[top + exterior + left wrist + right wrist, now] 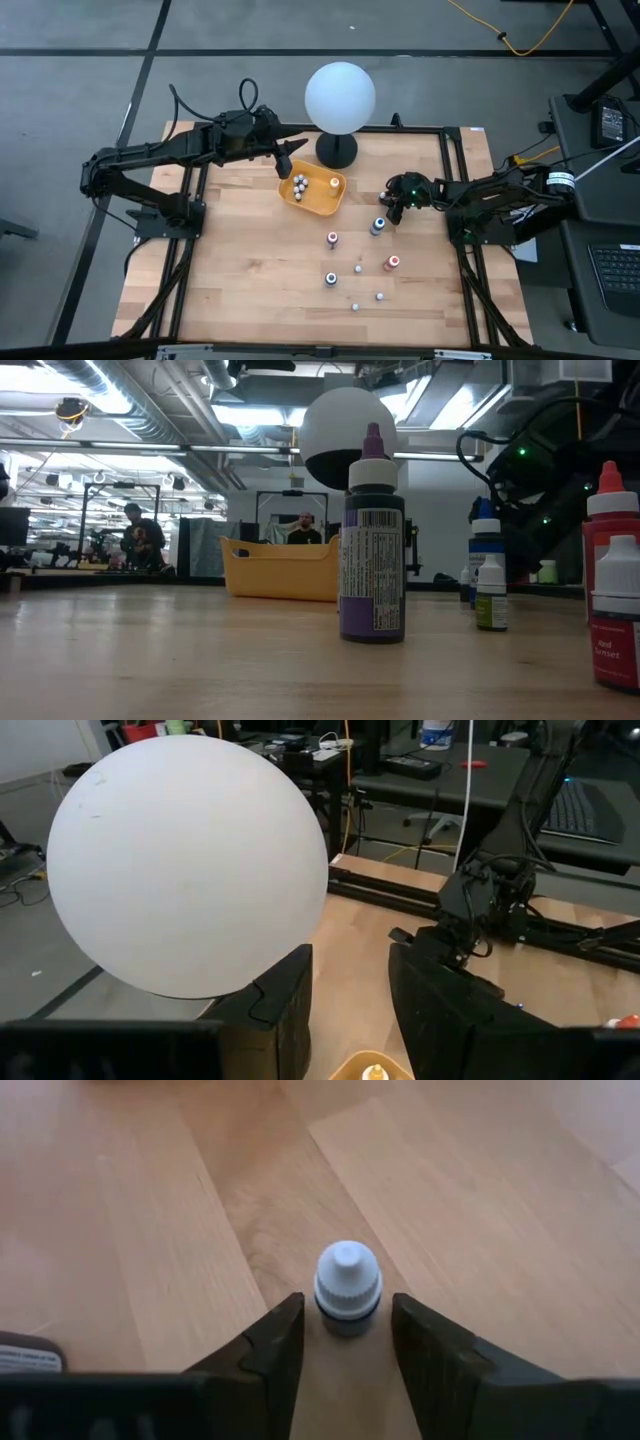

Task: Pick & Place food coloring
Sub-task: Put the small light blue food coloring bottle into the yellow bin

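One white-capped food coloring bottle [348,1285] stood upright right of the desk's centre, bracketed by the right end effector [346,1342], not yet clamped. Off-centre closure could topple it.

Pale wood table [250,270], matt globe [340,95], seemingly plastic tray [325,205].
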Robot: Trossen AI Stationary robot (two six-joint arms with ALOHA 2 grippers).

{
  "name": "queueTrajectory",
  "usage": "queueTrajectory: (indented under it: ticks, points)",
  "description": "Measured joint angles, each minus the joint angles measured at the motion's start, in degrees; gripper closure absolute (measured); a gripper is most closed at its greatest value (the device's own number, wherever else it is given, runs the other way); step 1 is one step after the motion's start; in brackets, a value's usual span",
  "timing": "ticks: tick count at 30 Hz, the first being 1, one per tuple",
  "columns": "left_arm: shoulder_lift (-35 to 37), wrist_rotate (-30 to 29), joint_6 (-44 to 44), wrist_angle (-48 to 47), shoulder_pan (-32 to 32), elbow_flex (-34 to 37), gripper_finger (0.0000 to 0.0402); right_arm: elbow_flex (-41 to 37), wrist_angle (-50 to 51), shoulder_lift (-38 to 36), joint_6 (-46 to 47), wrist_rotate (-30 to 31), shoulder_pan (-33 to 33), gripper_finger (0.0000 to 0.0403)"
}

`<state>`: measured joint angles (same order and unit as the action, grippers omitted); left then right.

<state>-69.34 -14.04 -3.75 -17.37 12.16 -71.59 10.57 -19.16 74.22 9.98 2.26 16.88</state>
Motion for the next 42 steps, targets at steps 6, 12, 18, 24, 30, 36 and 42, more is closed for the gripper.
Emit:
queueTrajectory:
  ticks: [6, 12, 18, 24, 30, 36, 42]
  points:
    - [0.0, 0.0, 0.0, 0.0, 0.0, 0.0, 0.0272, 0.0, -0.15, 0.0, 0.02, 0.06, 0.0, 0.0273]
    - [0.0, 0.0, -0.07, 0.0, 0.0, 0.0, 0.0272, 0.0, -0.61, 0.0, 0.04, -0.02, 0.0, 0.0313]
    - [0.0, 0.0, -0.25, -0.02, 0.0, 0.0, 0.0272, 0.0, -0.85, 0.0, 0.25, -1.09, 0.0, 0.0329]
    - [0.0, -0.01, -0.84, -0.57, 0.0, 0.0, 0.0272, 0.0, -0.91, 0.0, 0.26, -1.09, 0.0, 0.0328]
    - [0.0, 0.0, -1.87, -2.44, 0.0, 0.0, 0.0272, 1.6, -0.67, -0.07, 0.22, -3.67, 0.0, 0.0332]
    - [-0.02, -0.02, -3.58, -4.67, 0.0, 0.0, 0.0272, 5.78, 2.95, -0.07, -1.82, -4.0, 0.0, 0.0331]
    - [-0.93, 0.77, -6.06, -7.24, 0.0, -0.01, 0.0272, 12.24, 12.7, -0.07, -6.56, -4.02, 0.02, 0.0332]
